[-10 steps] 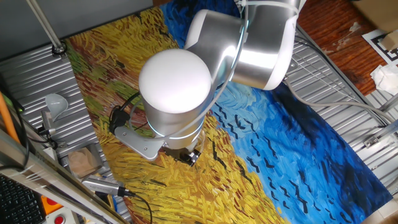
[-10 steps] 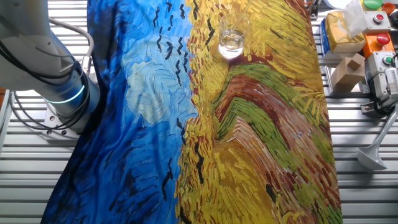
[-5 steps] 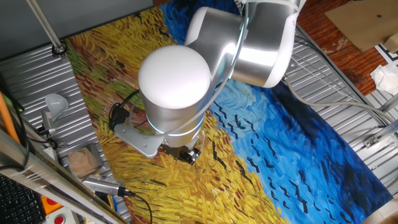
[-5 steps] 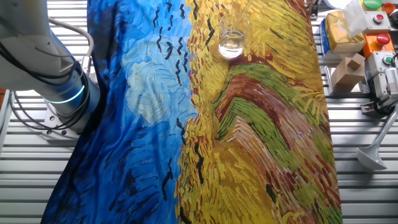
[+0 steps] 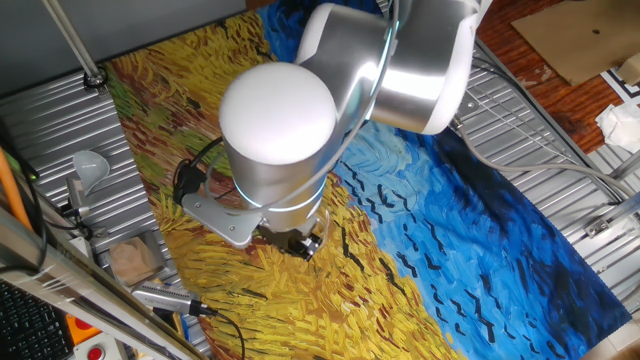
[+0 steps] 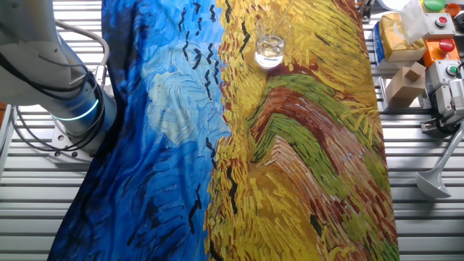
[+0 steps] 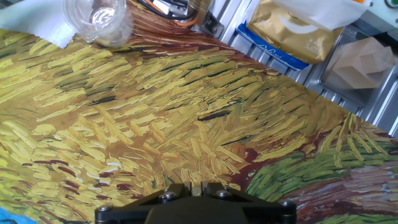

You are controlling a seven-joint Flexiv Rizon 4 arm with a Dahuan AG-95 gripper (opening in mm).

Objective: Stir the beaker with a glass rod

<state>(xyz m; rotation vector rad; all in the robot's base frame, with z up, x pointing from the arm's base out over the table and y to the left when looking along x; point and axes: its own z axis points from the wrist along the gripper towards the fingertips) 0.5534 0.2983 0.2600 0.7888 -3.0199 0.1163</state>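
Observation:
The beaker (image 6: 270, 49) is a short clear glass with some liquid in it, standing on the yellow part of the painted cloth (image 6: 304, 145) near its far edge. Another clear cup shows at the top left of the hand view (image 7: 99, 18). A thin glass rod (image 6: 280, 20) leans out of the beaker up and to the right, and it is faint. My gripper (image 7: 196, 188) shows at the bottom edge of the hand view with its fingers close together on a pale thin piece that looks like the rod. In one fixed view the gripper (image 5: 300, 243) sits under the big arm, which hides the beaker.
A white ladle lies on the metal frame beside the cloth, also seen in the other fixed view (image 6: 435, 181). A yellow packet (image 7: 298, 28), a cardboard block (image 7: 367, 62) and a button box (image 6: 444, 51) lie off the cloth's edge. The arm's base (image 6: 65, 109) stands beside the blue part of the cloth.
The arm has shifted slightly to the left in one fixed view. The beaker has stayed in place.

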